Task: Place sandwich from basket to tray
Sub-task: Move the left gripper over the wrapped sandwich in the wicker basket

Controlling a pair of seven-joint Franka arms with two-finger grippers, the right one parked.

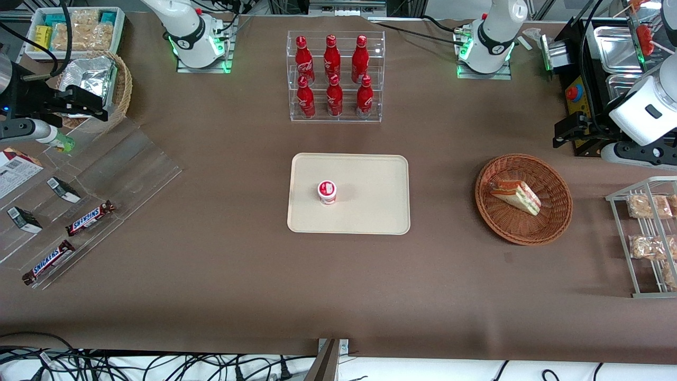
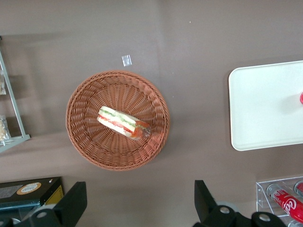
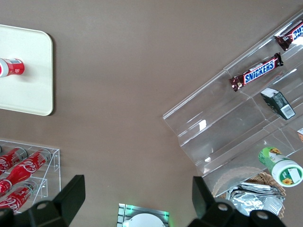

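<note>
The sandwich (image 1: 515, 196), a white-bread wedge with red and green filling, lies on its side in the round reddish-brown wicker basket (image 1: 555, 211) toward the working arm's end of the table. The cream tray (image 1: 370, 211) lies mid-table with a small red-and-white cup (image 1: 327, 192) on it. My left gripper (image 1: 568, 132) hangs high above the table, farther from the front camera than the basket. In the left wrist view the gripper (image 2: 139, 203) is open and empty, with the sandwich (image 2: 122, 123), basket (image 2: 90, 142) and tray (image 2: 265, 109) below it.
A clear rack of red cola bottles (image 1: 335, 76) stands farther from the front camera than the tray. A wire rack of bagged snacks (image 1: 648, 238) stands beside the basket, at the working arm's table end. A clear stand with chocolate bars (image 1: 90, 217) lies toward the parked arm's end.
</note>
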